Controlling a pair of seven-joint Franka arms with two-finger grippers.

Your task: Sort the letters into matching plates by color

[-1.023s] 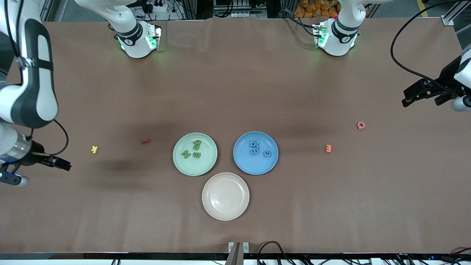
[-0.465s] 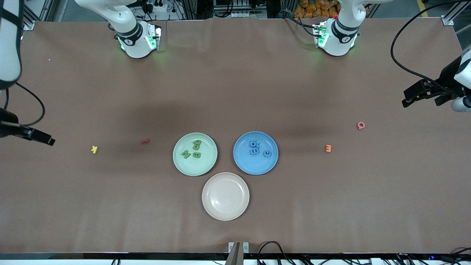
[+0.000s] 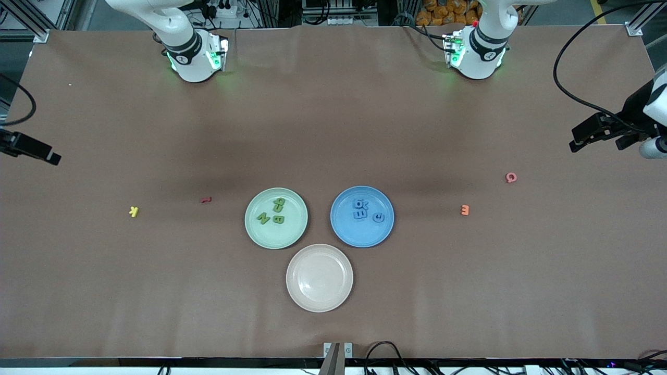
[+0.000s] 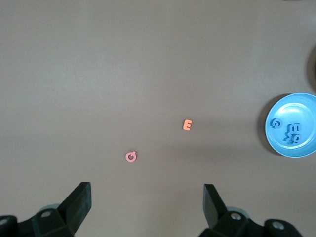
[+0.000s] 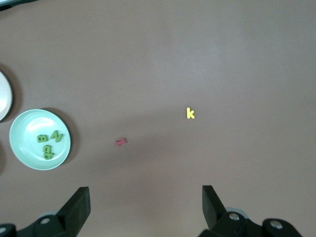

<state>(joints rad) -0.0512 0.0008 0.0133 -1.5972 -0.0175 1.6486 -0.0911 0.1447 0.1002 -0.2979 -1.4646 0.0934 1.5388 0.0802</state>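
Green letters (image 3: 274, 213) fill the green plate (image 3: 258, 235), blue letters (image 3: 365, 210) the blue plate (image 3: 345, 234). Sorting looks done. Left tool (image 4: 147, 207) and right tool (image 5: 145, 210), at frame edges, gape empty; none left needs lifting.

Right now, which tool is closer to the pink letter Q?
Left. The left tool is over the table's left-arm end, near the pink letter Q; the right tool is over the right-arm end.

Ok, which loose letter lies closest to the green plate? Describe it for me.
Start at the round pale green plate. Toward the right arm's end of the table, beside it, lies a tiny dark red toy letter. The small yellow letter k lies further along and is brighter.
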